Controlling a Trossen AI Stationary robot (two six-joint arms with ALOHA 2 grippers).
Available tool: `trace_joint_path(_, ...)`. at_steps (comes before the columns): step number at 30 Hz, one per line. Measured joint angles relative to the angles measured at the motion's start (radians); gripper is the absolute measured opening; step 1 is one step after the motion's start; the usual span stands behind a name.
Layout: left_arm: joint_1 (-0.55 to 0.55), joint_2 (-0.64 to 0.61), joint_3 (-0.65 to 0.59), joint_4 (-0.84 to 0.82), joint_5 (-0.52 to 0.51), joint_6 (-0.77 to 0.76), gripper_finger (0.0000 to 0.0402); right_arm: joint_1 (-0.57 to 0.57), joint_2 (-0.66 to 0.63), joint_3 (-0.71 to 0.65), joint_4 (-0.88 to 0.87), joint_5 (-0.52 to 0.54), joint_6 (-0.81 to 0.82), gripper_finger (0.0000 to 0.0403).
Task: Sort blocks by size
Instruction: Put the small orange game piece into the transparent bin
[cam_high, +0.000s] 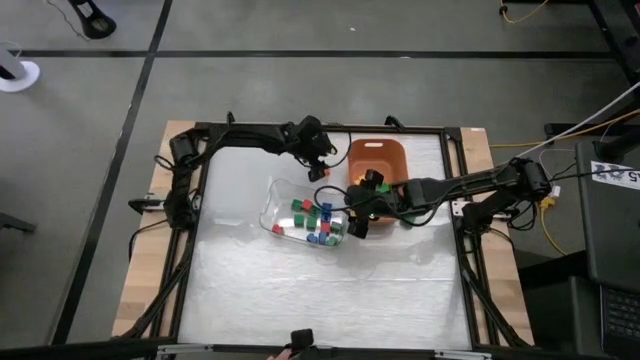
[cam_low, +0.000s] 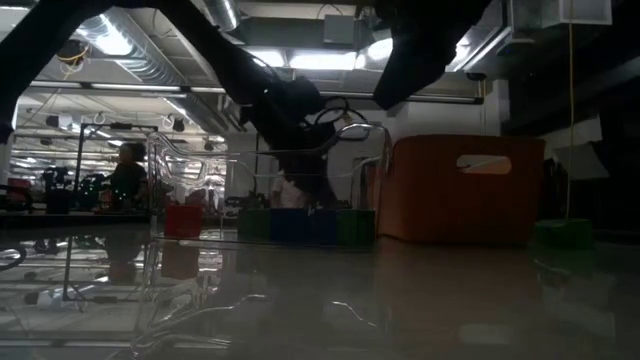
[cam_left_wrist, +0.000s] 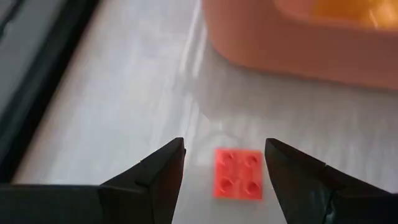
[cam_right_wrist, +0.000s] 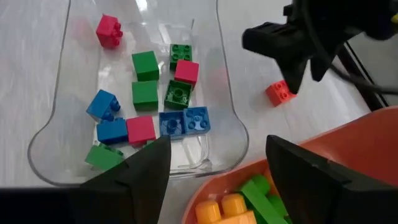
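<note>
The sorting looks well along, though not finished. Most of the small blocks (cam_right_wrist: 149, 106) (red, green and blue cubes) already lie together in the clear tray (cam_high: 272, 196) near the middle of the table (cam_high: 300, 290). The orange bin (cam_high: 377, 158), just to the tray's right and a little farther back, holds bigger bricks; the right wrist view shows yellow and long green ones (cam_right_wrist: 249, 198) inside it.

At least one piece is left out: a small orange-red four-stud block (cam_left_wrist: 238, 173) lies loose on the table, between the tray and the bin, on the far side. The left claw (cam_high: 320, 166) hangs right over it, fingers spread apart and empty, one on each side of the block without touching it as far as the left wrist view tells.

The right claw (cam_high: 362, 205) hovers by the tray's right end and the bin's near edge, also wide open and holding nothing.

Judging by size, the loose block belongs with the small ones in the tray. A green piece (cam_low: 562, 233) seems to sit on the table right of the bin in the low view, so that may remain too.
</note>
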Motion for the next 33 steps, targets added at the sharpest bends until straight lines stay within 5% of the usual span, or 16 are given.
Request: trace_joint_path(33,-0.025,0.069,0.000,-0.026,-0.050,0.112,0.0203,0.001,-0.084,0.000,-0.084,-0.027,0.012,0.0260)
